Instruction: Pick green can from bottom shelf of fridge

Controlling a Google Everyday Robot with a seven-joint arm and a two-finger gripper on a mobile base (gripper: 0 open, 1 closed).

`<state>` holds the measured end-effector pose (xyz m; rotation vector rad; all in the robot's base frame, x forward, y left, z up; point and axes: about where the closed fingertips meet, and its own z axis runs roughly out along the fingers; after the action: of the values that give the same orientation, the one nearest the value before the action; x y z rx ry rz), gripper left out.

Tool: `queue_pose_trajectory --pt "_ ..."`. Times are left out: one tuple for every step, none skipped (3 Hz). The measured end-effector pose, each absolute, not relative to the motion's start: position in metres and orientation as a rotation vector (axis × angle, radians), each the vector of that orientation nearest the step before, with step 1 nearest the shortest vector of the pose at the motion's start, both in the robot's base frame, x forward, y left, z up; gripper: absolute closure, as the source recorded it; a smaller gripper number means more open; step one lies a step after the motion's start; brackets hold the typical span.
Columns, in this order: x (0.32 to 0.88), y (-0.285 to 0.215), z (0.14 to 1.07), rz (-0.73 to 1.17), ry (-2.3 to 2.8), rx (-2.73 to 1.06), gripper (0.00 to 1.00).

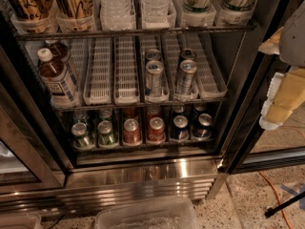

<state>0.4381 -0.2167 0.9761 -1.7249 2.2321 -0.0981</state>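
Note:
The fridge (pixel 143 174) stands open in front of me, with black door frames and a shiny steel base panel. On the bottom shelf (pixel 143 146) short cans stand in rows. Two green cans with silver lids are at the front left (pixel 82 135) (pixel 106 133), with more green ones behind them. Red-brown cans (pixel 132 130) stand in the middle and dark blue cans (pixel 180 127) to the right. My gripper (pixel 279 101), a cream and grey part of the arm, hangs at the right edge, outside the fridge and far from the cans.
The white-laned rack above holds four tall silver cans (pixel 154 78) and brown bottles (pixel 55 76) at left. A black door frame (pixel 248 104) stands between gripper and shelf. A clear plastic bin (pixel 147 216) sits on the floor in front. An orange cable (pixel 274 194) lies at right.

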Motion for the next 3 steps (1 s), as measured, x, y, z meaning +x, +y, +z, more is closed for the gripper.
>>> queue_pose_trajectory --pt "0.439 -0.207 0.969 -0.123 2.226 -1.722 0.0" --pt "0.439 -0.181 0.947 -0.097 2.208 -1.728 0.0" --pt "0.437 -0.148 0.911 0.041 2.194 -1.677 0.0"
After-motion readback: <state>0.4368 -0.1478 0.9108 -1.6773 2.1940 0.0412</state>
